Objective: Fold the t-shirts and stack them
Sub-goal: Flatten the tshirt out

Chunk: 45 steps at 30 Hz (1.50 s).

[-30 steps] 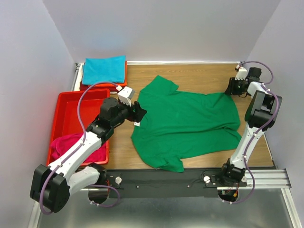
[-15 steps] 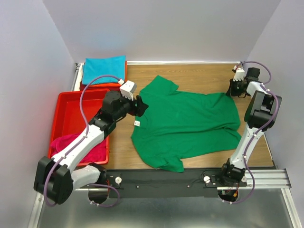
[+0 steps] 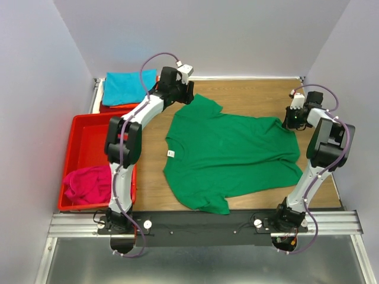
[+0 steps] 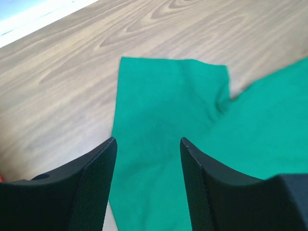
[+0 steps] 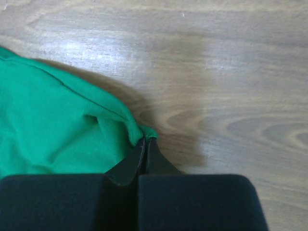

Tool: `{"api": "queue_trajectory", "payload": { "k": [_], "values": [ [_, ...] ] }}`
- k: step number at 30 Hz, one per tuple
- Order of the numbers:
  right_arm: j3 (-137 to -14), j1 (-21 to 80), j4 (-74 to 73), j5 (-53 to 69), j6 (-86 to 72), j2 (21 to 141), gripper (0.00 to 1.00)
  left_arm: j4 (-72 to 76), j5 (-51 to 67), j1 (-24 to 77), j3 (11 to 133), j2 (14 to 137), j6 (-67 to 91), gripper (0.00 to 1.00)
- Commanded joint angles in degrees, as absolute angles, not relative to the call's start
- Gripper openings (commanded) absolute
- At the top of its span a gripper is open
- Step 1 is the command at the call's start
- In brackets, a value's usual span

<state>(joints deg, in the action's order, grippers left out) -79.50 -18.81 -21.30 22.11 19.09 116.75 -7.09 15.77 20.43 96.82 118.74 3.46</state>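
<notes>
Green t-shirt: soft matt cloth, slightly creased. Worktop: smooth wood w/ light sheen. Tray: glossy red plastic.

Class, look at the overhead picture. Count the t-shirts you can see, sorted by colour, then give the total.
green t-shirt: 1
teal t-shirt: 1
magenta t-shirt: 1
Total: 3
The red layer under the teal one is too hidden to identify, so it is not counted.

Open tabletop beyond the green t-shirt; red tray along its left edge.
</notes>
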Motion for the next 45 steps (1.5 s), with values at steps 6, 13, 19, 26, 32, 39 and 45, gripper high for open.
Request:
{"api": "queue_trajectory", "payload": {
  "k": [6,13,19,26,32,39,45],
  "values": [
    [-78.0,-18.6,-21.4,23.7,18.8,115.8,0.0,-22.0,17.8,20.0,128.0,139.9,-1.4,0.63],
    [-77.9,-18.6,-21.4,25.0,18.6,116.1,0.01,-23.3,21.4,18.6,138.6,149.6,3.0,0.62],
    [-77.8,-18.8,-21.4,25.9,18.5,116.2,0.0,-22.1,23.2,18.4,139.7,151.6,6.6,0.6],
    [-77.6,-19.3,-21.4,27.2,18.1,115.8,0.0,-28.9,19.1,18.1,139.6,152.8,8.1,0.54],
    [-77.4,-19.6,-21.6,27.9,17.8,115.2,0.0,-32.5,15.5,18.2,136.3,152.1,7.1,0.48],
    [-77.3,-20.0,-21.9,28.6,17.8,114.8,0.0,-34.8,11.7,18.2,131.0,149.9,4.7,0.42],
    [-77.3,-20.4,-22.1,28.9,17.9,114.5,0.0,-30.2,14.9,18.2,113.1,141.4,4.9,0.2]
  ]
}}
